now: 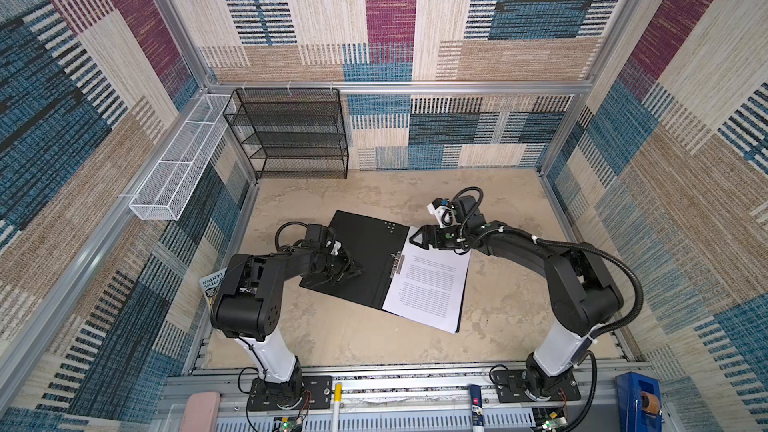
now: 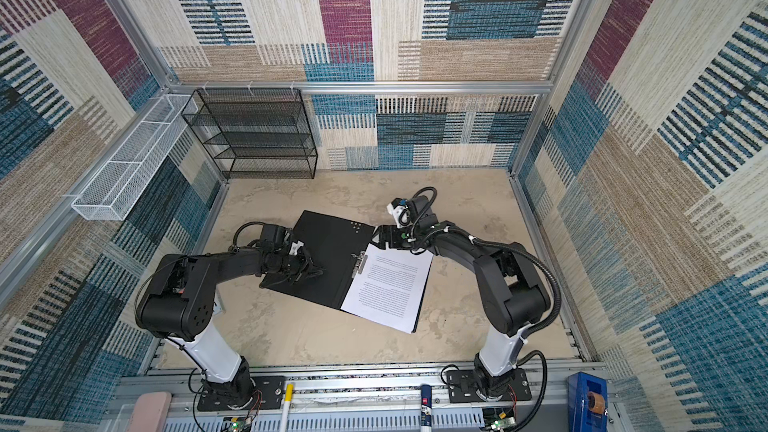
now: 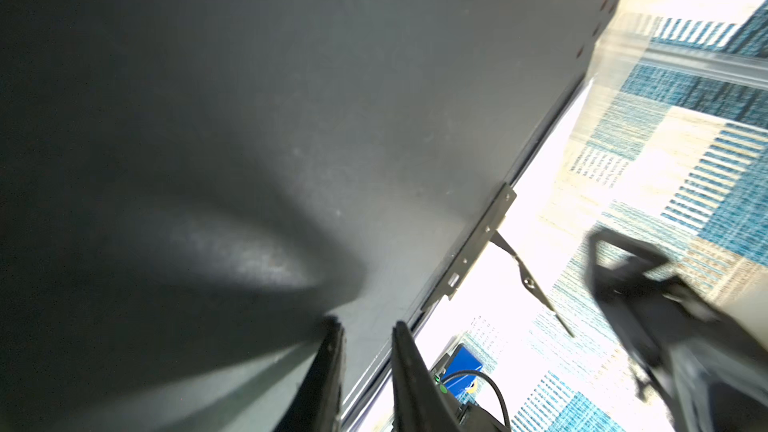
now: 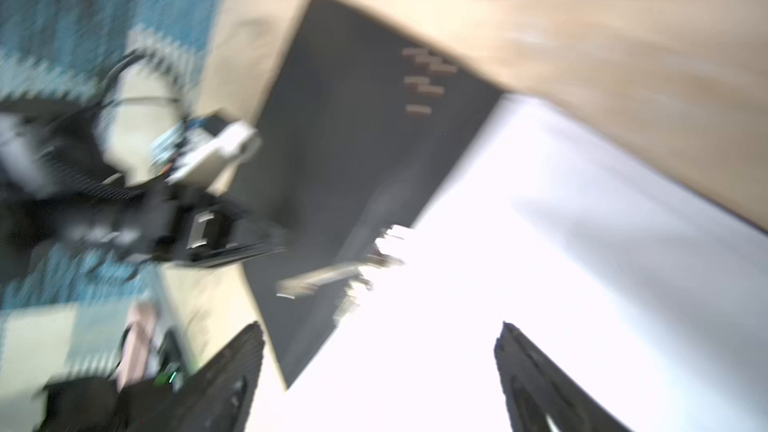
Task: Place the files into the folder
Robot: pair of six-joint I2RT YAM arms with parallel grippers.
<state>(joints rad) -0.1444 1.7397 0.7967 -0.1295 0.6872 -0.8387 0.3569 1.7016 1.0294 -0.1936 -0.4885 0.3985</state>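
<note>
The folder (image 1: 365,243) (image 2: 328,243) lies open on the table, black inside up, with its metal clip (image 1: 397,263) (image 3: 478,251) raised at the spine. The files (image 1: 428,288) (image 2: 388,288) (image 4: 540,243), white printed sheets, lie on its right half, with their far corner under my right gripper. My left gripper (image 1: 355,272) (image 3: 365,324) rests over the left cover (image 3: 291,97). Its jaws are a narrow gap apart with nothing between them. My right gripper (image 1: 415,238) (image 4: 381,326) hangs wide open just above the sheets, holding nothing. The right wrist view is blurred.
A paperback book (image 1: 212,282) peeks out from under my left arm at the table's left edge. A black mesh shelf (image 1: 291,135) stands at the back left, with a white mesh basket (image 1: 174,168) on the left wall. A blue box (image 1: 636,405) sits at the front right.
</note>
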